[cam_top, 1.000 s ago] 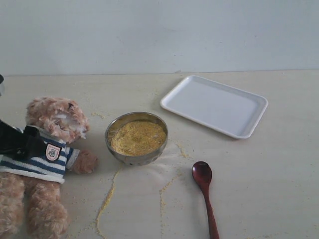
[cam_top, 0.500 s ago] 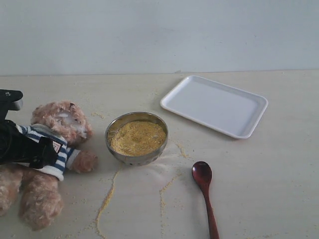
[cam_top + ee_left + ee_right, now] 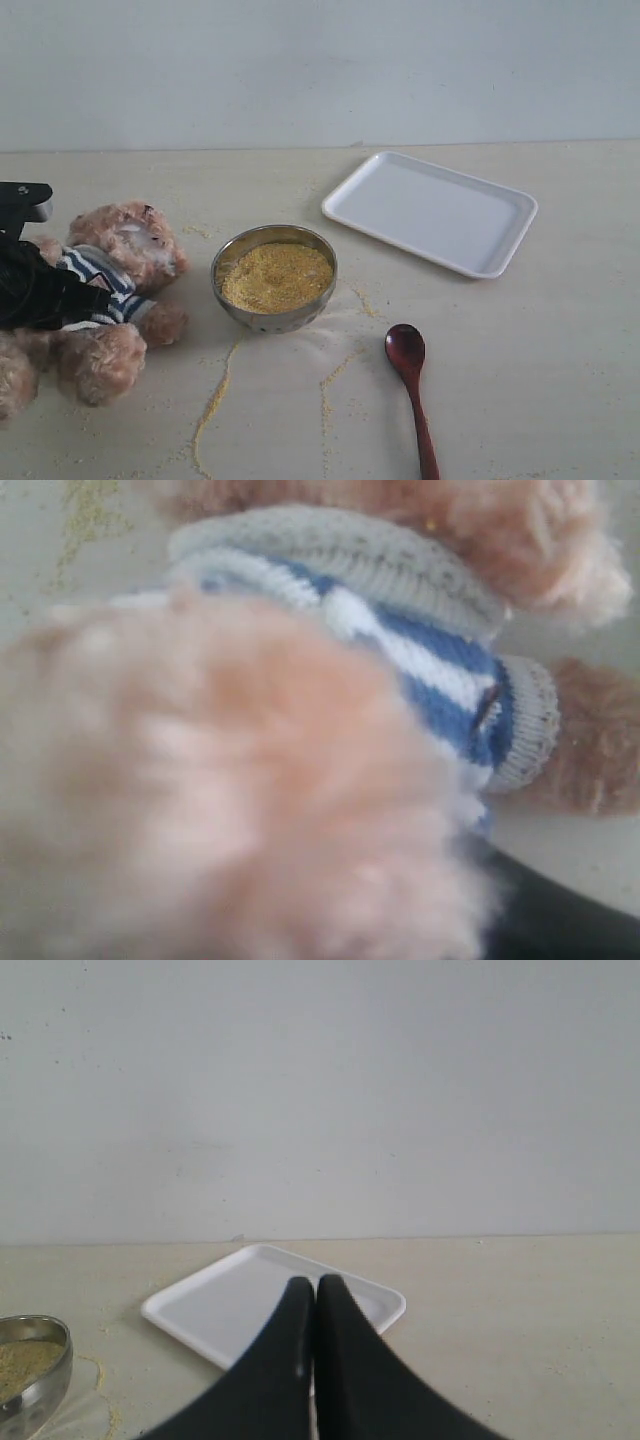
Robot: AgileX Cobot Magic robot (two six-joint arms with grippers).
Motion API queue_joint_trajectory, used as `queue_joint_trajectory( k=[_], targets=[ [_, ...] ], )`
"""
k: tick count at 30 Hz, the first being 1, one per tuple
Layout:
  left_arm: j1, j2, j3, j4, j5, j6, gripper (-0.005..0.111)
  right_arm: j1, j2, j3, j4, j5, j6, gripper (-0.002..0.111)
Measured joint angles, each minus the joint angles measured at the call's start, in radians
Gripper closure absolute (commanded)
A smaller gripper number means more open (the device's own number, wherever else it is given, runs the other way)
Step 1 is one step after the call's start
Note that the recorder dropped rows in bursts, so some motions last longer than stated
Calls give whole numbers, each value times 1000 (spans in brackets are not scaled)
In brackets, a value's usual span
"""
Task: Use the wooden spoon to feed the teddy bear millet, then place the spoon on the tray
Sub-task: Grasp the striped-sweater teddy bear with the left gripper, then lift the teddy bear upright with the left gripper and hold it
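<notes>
- Left fingers [image 3: 45, 293] are sunk into the striped middle of the teddy bear [image 3: 130, 240] at the near left. Plush hides their tips in both views, so I cannot tell whether they are clamped on it or only pressing.
- Right fingers [image 3: 290, 1360] are pressed together with nothing between them. They are out of the exterior view and point toward the tray [image 3: 240, 1295].
- The step in hand, as I judge it, is setting the bear up for feeding. It lies slumped, with one paw near the metal bowl [image 3: 270, 318]. Hold it by the torso, seat it with the pale muzzle turned right toward the bowl, and keep that paw off the rim.
- At the near right the wooden spoon [image 3: 410, 375] lies untouched, its bowl end pointing far and its handle running out at the near edge of view. Bare worktop [image 3: 540, 380] around it leaves room for a reach from the right.
- In the middle, the millet [image 3: 275, 275] fills the bowl, and thin loose trails [image 3: 212, 400] run nearward from it.
- At the far right the tray is bare, a small gap from the bowl, with its far corner close to the back edge of the table.
</notes>
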State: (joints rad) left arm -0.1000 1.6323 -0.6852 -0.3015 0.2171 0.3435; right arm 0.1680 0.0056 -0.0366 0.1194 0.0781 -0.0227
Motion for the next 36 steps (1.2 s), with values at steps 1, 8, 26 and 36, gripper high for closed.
queue_joint_trajectory(
  k=[1, 8, 26, 36],
  targets=[
    [0, -13, -2, 0, 12, 1, 102, 0, 0, 0, 0, 0, 0, 108],
    [6, -217, -65, 4, 134, 0, 102, 0, 0, 0, 0, 0, 0, 108],
    [350, -441, 66, -759, 508, 567, 102, 0, 0, 0, 0, 0, 0, 108],
    [404, -402, 203, -938, 589, 813, 102, 0, 0, 0, 0, 0, 0, 108]
  ],
)
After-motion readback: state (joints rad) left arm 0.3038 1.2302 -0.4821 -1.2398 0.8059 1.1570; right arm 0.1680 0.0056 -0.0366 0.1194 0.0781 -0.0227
